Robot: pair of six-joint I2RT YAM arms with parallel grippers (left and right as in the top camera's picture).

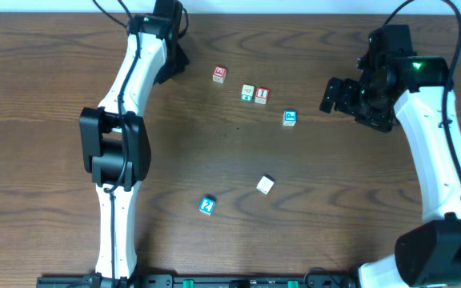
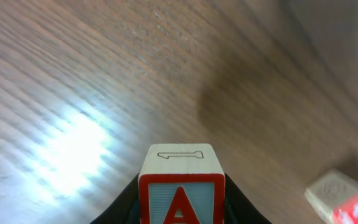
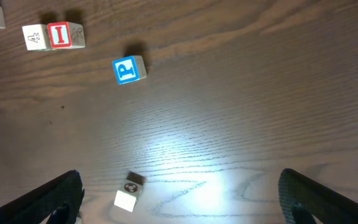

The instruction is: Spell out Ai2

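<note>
Table (image 1: pixel 46 200): dark wood-grain top; lamp glare shows in both wrist views.
2 block (image 1: pixel 207 205): blue, closest to the arm bases, well apart from the I block (image 1: pixel 262 96) and to its near-left (the mark reads as a 2, though it is small).
Pale block (image 1: pixel 266 185): almost straight toward the bases from the I block, well apart from it, tilted against the grain.
P block (image 1: pixel 290 118): blue, near the I block on its right, slightly closer to the bases, not touching.
I block: red letter face, side by side with the beige 4 block (image 1: pixel 247 93) on its left; they appear to touch.
Red block (image 1: pixel 219 74): beyond the I block to the left, apart; its letter is unreadable.
Right gripper (image 1: pixel 332 94): right of the I block, past the P block; fingers spread wide, with nothing held between them.
Left gripper (image 2: pixel 180 205): far left beyond the I block, fingers clamped on the sides of the A block (image 2: pixel 180 186), its red A facing the wrist camera.
</note>
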